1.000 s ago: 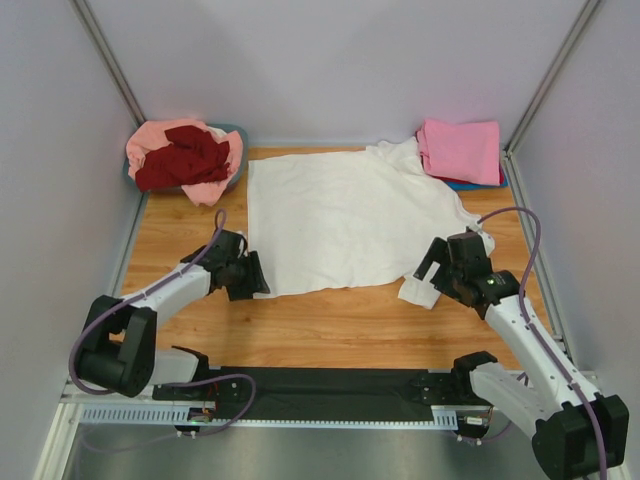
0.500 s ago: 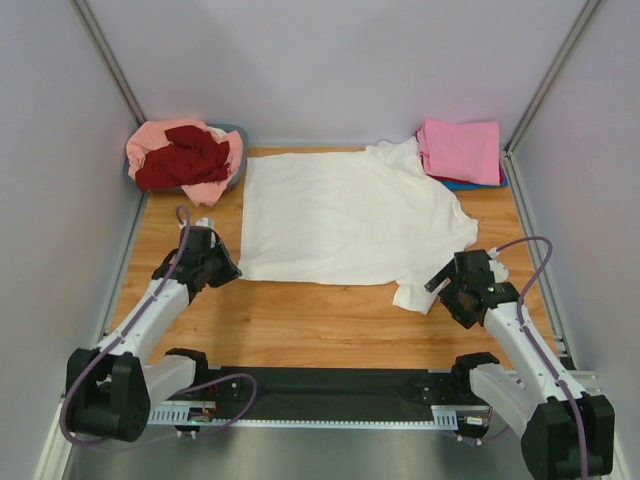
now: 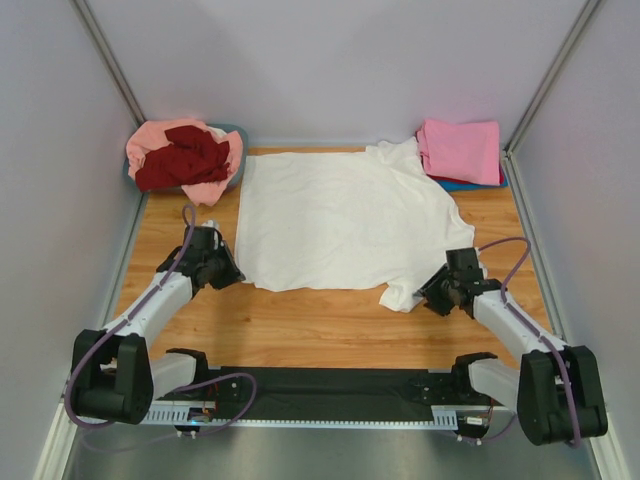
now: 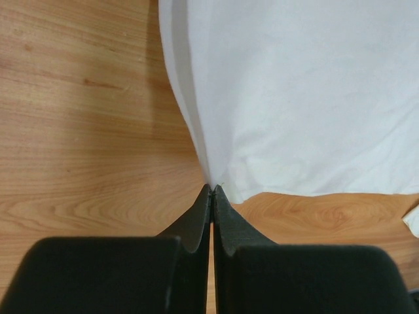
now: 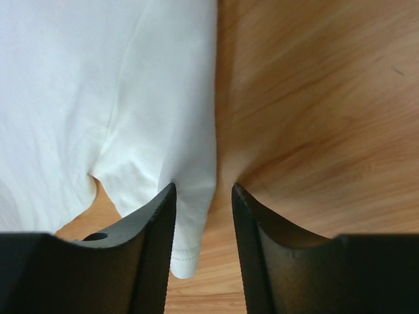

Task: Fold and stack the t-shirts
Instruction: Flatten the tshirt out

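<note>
Hem corner of the off-white t-shirt [image 3: 340,220] sits clenched in the left end effector [image 4: 211,188]; the right end effector [image 5: 203,187], released, straddles its sleeve. It lies flat mid-worktop [image 3: 320,325]; behind, dark red t-shirt [image 3: 185,160] in tub [image 3: 239,134], bright pink t-shirt [image 3: 460,150] folded

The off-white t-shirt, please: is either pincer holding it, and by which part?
The left pincer is shut on the off-white t-shirt at its near left hem corner; the right pincer is open, straddling a sleeve.
</note>
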Available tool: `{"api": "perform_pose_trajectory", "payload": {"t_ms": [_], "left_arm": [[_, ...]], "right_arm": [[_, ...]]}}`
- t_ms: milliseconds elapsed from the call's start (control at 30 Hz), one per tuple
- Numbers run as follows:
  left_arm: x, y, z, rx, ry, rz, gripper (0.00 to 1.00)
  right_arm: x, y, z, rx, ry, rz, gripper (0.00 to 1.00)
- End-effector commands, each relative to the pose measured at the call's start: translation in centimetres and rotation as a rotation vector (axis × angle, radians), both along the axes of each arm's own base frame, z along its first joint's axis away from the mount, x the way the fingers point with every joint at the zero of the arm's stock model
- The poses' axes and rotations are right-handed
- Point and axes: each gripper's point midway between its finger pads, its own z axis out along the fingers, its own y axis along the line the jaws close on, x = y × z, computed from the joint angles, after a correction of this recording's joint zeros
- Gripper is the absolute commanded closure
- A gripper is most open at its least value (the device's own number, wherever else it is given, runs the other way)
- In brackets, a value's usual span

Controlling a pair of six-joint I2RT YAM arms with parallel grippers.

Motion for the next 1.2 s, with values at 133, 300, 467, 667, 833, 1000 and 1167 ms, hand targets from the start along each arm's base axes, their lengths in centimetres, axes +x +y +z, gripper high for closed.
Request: {"api": "perform_pose_trajectory", "payload": {"t_ms": [133,300,467,667,833,1000,1167], "left_arm": [[1.1,-0.2,1.2,-0.008,-0.056,-0.012,1.0],[1.2,0.1,1.4,0.006,-0.064,-0.006,1.0],[1.3,0.0,1.5,0.002,-0.074,-0.003,1.0],[1.7,-0.4,1.7,-0.014,-0.071,-0.017,1.0],[2.0,-1.1,1.6,-0.045,-0.06,-0.036,1.0],[1.6,-1.2,1.4,-0.05,-0.061,-0.047,1.0],[1.7,-1.6,1.3,-0.078,-0.068,-0.05,1.0]], "right_arm": [[2.9,1.6,0.4,0.031,-0.104,0.13,0.91],[6.6,2.7,4.3,-0.047,-0.172,0.22,1.0],[11.0,4.8,5.7,-0.08,-0.138,0.314,1.0],[17.3,7.3,4.8,-0.093,-0.022,0.461,1.0],[19.7,5.7,6.2,-0.2,0.014,0.47,0.79],[18.0,4.2,9.7,-0.376,-0.073,0.461,0.55],[16.1,4.9,10.6,-0.428,-0.094,0.51,0.55]]}}
